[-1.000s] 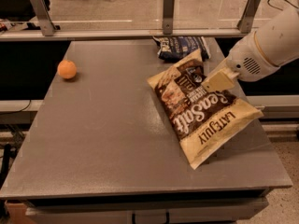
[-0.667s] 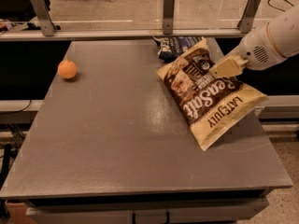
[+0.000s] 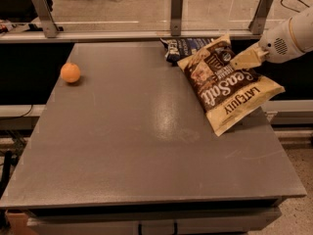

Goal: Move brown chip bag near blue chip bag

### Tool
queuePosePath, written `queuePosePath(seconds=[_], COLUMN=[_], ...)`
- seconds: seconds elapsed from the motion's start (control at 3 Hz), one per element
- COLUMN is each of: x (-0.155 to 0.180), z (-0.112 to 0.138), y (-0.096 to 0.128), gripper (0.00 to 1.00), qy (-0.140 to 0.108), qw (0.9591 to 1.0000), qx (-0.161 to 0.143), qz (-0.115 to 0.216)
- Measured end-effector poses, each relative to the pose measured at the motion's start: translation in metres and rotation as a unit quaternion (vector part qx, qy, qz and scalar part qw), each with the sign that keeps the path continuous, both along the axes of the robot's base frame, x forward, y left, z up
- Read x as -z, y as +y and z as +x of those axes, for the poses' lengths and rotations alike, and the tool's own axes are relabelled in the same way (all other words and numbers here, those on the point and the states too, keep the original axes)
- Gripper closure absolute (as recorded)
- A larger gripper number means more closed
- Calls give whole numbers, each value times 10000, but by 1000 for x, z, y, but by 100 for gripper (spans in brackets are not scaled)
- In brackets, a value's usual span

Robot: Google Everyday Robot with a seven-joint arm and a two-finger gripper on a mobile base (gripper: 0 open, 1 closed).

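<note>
We have the end effector [image 3: 246, 58] at the far right of the table [image 3: 137, 146], starting to open on the upper right edge of the brown chip bag [image 3: 230, 84]. The bag hangs tilted, and its top corner overlaps the blue chip bag [image 3: 188, 47] by the back rail. We judge the step in hand to be the set-down. We should lower the bag flat, bring its right corner inside the table's right edge, avoid shoving the blue bag, then release and lift clear.
</note>
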State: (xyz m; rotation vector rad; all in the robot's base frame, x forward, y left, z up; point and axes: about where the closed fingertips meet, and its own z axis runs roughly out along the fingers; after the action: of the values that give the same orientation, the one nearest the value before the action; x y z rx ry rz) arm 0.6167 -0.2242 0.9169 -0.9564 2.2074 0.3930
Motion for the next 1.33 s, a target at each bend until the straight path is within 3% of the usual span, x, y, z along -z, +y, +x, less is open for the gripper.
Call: queuePosePath(seconds=[0.67,1.0,1.33], x=[5,14,22], z=[17,14,9], y=[-20,-21,-10], gripper=[37,14,0], qy=[77,260,432], qw=[9996,9992,9972], qx=[248,256,150], qz=[-51,-182,-593])
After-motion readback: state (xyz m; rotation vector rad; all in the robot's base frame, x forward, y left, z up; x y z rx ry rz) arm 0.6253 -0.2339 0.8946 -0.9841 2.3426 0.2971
